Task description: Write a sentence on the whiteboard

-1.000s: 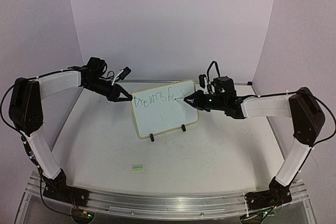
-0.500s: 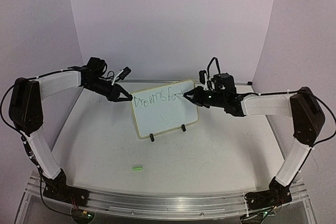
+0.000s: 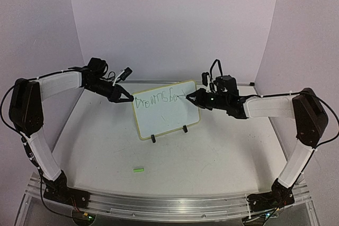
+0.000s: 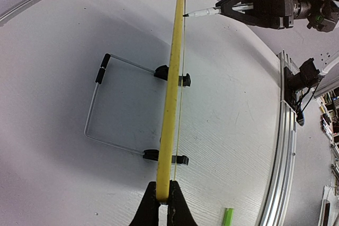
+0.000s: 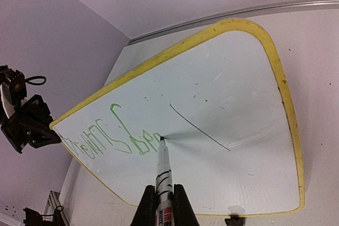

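Observation:
The whiteboard (image 3: 167, 114), white with a pale yellow frame and two black feet, stands tilted at mid-table. One line of green writing (image 3: 156, 99) runs along its top. My left gripper (image 3: 128, 99) is shut on the board's left edge; in the left wrist view its jaws pinch the yellow frame (image 4: 169, 130) edge-on. My right gripper (image 3: 192, 97) is shut on a white marker (image 5: 163, 175), whose tip touches the board (image 5: 222, 125) just right of the last green letters (image 5: 119, 138).
A green marker cap (image 3: 139, 170) lies on the table near the front, also in the left wrist view (image 4: 228, 217). A wire stand (image 4: 106, 104) props the board from behind. A thin dark stroke (image 5: 200, 127) crosses the board.
My right gripper and the marker have shifted slightly back and forth at the right end of the writing. The left arm and the board have not moved.

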Available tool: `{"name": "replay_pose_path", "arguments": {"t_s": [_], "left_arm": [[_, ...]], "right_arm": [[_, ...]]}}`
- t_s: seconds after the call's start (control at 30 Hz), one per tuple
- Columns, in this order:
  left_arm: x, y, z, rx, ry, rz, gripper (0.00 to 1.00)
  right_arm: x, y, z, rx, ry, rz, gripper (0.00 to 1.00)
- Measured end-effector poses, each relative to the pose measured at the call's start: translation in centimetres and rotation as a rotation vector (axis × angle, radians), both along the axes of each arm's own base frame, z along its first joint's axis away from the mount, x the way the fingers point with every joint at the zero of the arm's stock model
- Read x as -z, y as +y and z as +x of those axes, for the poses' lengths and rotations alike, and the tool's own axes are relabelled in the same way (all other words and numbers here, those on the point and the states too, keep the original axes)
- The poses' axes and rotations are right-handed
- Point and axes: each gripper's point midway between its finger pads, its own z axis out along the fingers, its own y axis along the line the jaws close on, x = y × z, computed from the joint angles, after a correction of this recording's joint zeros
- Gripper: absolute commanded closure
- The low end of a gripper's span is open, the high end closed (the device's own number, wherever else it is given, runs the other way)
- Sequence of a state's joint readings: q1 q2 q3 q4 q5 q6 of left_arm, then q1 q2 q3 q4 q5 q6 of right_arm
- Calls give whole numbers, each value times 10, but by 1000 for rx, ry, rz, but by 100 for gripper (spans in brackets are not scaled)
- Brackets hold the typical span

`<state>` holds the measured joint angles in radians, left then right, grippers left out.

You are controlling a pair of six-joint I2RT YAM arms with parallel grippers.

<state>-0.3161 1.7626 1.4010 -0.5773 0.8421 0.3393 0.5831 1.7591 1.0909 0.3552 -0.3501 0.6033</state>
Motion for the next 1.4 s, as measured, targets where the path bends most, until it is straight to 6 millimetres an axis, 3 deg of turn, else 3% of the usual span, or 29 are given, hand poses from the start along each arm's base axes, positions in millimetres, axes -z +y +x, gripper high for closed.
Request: {"name": "replay_pose_path", "arguments": {"t_s": [0.23,0.5,1.4], "left_arm": [[0,0,0,-1,0,-1,100],[-1,0,0,-1,1,-1,100],[-1,0,0,-1,1,-1,100]], "right_arm": [[20,-5,-7,3,38,-23,100],[20,-5,-8,3,40,-23,100],[-8,-9,7,74,-16,14,100]]}}
